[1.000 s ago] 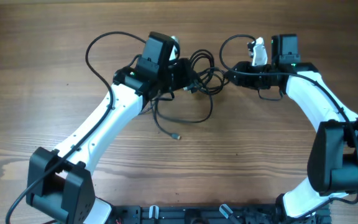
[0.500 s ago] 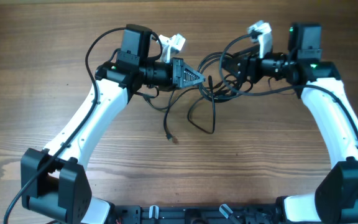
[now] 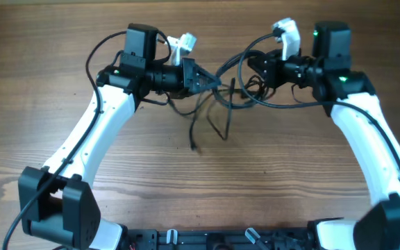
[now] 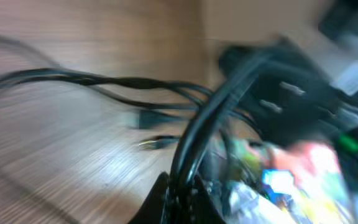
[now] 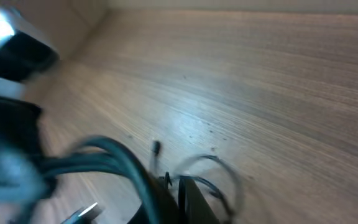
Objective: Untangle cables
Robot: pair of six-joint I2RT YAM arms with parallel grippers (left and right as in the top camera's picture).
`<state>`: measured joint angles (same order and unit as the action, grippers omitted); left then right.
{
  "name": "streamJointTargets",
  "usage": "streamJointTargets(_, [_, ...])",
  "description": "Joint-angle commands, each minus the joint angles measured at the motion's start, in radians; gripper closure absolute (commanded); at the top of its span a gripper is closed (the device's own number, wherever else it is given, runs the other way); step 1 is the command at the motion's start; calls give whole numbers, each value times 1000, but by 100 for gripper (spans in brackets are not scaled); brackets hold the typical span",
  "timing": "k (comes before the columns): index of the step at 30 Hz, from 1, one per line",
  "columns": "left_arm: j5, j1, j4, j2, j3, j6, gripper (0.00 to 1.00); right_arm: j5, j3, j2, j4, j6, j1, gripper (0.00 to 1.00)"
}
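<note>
Grippers first, from overhead: my left gripper [image 3: 201,78] and right gripper [image 3: 255,69] are both clamped on the thin black flexible cables [image 3: 221,97], the bunch strung between them over the brown wooden table [image 3: 186,194]. My blurred left wrist view shows cables [image 4: 197,124] running into closed jaws. The right wrist view shows likewise [image 5: 129,168].

One tangled bunch of black cables [image 3: 221,87]; its separate cords are too knotted to count. At least two free plug ends hang from the bunch. Two grippers flank the bunch: the left gripper [image 3: 203,78] and the right gripper [image 3: 255,69]. One wooden table [image 3: 47,42] lies beneath it.
</note>
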<state>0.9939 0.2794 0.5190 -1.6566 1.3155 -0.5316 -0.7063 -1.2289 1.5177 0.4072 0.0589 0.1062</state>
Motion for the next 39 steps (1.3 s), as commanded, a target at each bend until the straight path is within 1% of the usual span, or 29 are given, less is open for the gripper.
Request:
streamJointTargets(1, [-546, -62, 197, 35, -10, -17, 96, 275, -18, -158, -21, 235, -174, 96])
streamJointTargets(2, [-642, -62, 231, 35, -10, -35, 96, 306, -18, -192, -11, 243, -187, 96])
streamJointTargets(3, [-777, -62, 277, 35, -10, -53, 96, 351, -18, -230, 2, 258, -197, 96])
streamJointTargets(5, [-903, -62, 319, 35, -10, -53, 96, 416, -18, -275, 32, 256, -201, 96])
streamJointTargets(7, [-983, -62, 346, 35, -10, -53, 96, 482, -18, -297, 91, 256, -201, 96])
streamJointTargets(12, [-992, -61, 341, 35, -9, 0, 96, 447, -18, -274, 205, 246, -201, 96])
streamJointTargets(16, [-992, -61, 338, 39, -5, 35, 96, 364, -17, -231, 218, 186, -201, 96])
streamJointTargets(17, [-992, -61, 338, 42, 6, 59, 94, 317, -17, -217, 211, 154, -201, 96])
streamJointTargets(19, [-992, -61, 347, 50, 34, 84, 85, 211, -17, -190, 190, 91, -200, 95])
streamJointTargets(20, [-992, -61, 354, 57, 53, 93, 77, 166, -17, -179, 179, 54, -195, 95])
streamJointTargets(21, [-992, -61, 366, 69, 92, 113, 58, 147, -17, -165, 169, 34, -186, 91])
streamJointTargets(22, [-992, -61, 371, 77, 115, 123, 42, 151, -17, -157, 164, 30, -183, 77])
streamJointTargets(23, [-991, -61, 379, 85, 140, 134, 32, 151, -17, -151, 158, 30, -182, 53])
streamJointTargets(24, [-986, -61, 390, 93, 167, 135, 23, 153, -17, -145, 154, 31, -182, 37])
streamJointTargets(26, [-956, -61, 396, 110, 194, 136, 18, 209, -18, -140, 150, 78, -182, 21])
streamJointTargets(27, [-937, -61, 396, 122, 199, 135, 17, 228, -18, -140, 150, 82, -182, 18])
streamJointTargets(29, [-898, -61, 396, 140, 203, 136, 11, 226, -18, -142, 153, 107, -182, 17])
streamJointTargets(30, [-871, -61, 394, 148, 205, 141, 2, 207, -18, -142, 160, 113, -182, 17])
streamJointTargets(32, [-712, -63, 380, 156, 214, 251, 0, 139, -18, -142, 181, 117, -182, 18])
streamJointTargets(33, [-649, -64, 383, 156, 226, 274, 0, 98, -18, -142, 200, 114, -182, 19])
streamJointTargets(34, [-634, -64, 386, 156, 233, 274, 0, 58, -18, -142, 232, 98, -181, 21])
streamJointTargets(35, [-639, -64, 394, 157, 239, 264, 2, 29, -18, -141, 281, 73, -176, 24])
streamJointTargets(36, [-661, -64, 401, 157, 241, 237, 8, 19, -18, -141, 329, 56, -167, 25])
streamJointTargets(38, [-779, -80, 436, 157, 241, 106, 13, 17, -17, -138, 451, -3, -132, 27])
streamJointTargets(39, [-827, -93, 454, 157, 241, 58, 13, 17, -16, -135, 504, -38, -107, 28])
